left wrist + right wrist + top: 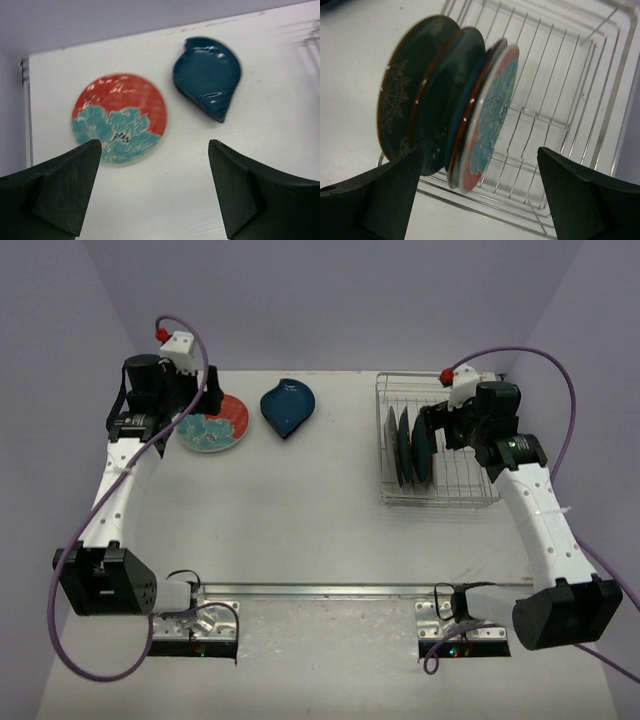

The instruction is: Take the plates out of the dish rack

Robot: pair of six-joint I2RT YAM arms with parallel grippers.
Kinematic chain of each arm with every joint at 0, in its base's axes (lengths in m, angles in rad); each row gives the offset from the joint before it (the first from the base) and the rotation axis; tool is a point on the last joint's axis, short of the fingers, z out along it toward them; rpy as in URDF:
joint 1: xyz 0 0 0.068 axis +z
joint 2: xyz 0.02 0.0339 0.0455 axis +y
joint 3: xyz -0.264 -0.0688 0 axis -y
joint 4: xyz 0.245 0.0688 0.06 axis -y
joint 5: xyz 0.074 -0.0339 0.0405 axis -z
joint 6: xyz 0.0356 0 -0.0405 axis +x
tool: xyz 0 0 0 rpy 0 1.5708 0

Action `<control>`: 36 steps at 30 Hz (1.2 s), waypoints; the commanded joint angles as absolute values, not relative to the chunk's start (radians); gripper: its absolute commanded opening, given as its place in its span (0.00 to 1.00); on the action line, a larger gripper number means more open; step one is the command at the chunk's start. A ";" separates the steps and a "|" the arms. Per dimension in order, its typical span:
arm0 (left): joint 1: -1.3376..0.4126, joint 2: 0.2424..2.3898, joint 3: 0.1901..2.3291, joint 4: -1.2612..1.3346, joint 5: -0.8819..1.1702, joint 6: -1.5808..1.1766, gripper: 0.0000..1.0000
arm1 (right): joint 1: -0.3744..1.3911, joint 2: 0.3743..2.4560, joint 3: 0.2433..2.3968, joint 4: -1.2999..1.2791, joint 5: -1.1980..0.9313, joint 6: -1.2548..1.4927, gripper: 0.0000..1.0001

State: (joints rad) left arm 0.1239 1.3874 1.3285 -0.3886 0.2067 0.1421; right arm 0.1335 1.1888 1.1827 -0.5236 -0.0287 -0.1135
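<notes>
1. White surface [320, 530], walled in lilac, carries everything.
2. Wire dish rack [462, 483] sits at far right.
3. Left fingers [65, 185] and right fingers [385, 195] are both spread wide and empty.
4. Several round plates [445, 95] stand upright at the rack's left end, before the right fingers.
5. Red-and-teal floral plate [119, 117] and blue leaf-shaped dish [207, 75] lie flat at far left, apart.
</notes>
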 commanded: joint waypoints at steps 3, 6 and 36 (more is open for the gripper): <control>0.008 1.274 1.256 -0.430 0.162 0.241 0.86 | -0.068 1.296 1.259 -0.626 -0.318 0.042 0.85; -0.018 1.259 1.238 -0.446 0.155 0.239 0.86 | -0.098 1.314 1.257 -0.626 -0.365 0.014 0.75; -0.018 1.289 1.229 -0.457 0.138 0.196 0.85 | -0.146 1.329 1.228 -0.643 -0.442 -0.112 0.51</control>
State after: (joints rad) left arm -0.0082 1.2879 1.2095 -0.4862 0.1398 0.2112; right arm -0.1417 1.3291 1.2068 -0.6598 -0.4274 -0.0959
